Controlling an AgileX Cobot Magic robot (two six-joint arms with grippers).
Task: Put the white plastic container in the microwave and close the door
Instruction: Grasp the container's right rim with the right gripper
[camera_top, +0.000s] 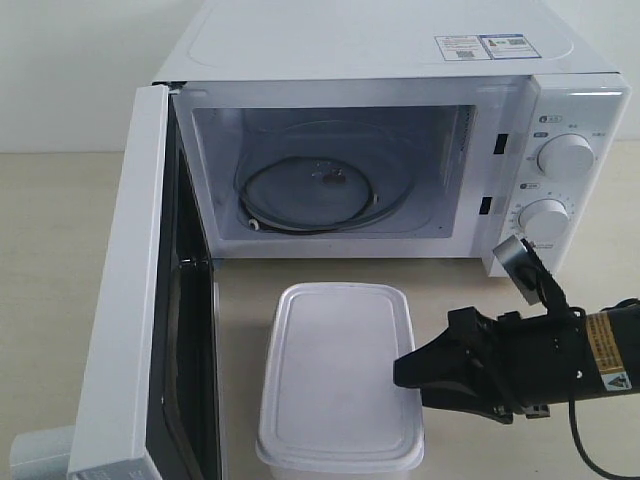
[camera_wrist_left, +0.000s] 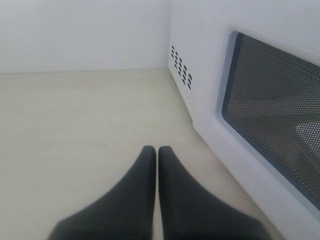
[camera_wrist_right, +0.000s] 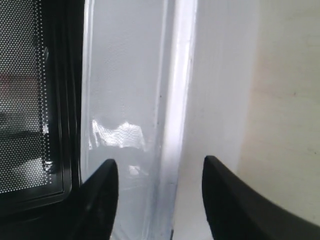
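Sitting: shallow white plastic container (camera_top: 335, 380) before open white microwave (camera_top: 350, 40)
Right pincer (camera_top: 405, 375): spread, beside container
Left pincer (camera_wrist_left: 157, 150): closed

Ext cam looks down at microwave (camera_top: 400, 60) front; left wrist cam hugs door (camera_top: 120, 300), right one container.

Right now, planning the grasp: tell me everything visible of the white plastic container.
The white plastic container is a shallow, translucent rectangular box with rounded corners and a flat rimmed lid, which is on. It sits level on the table in front of the open microwave. The open right gripper reaches its side edge; contact is unclear.
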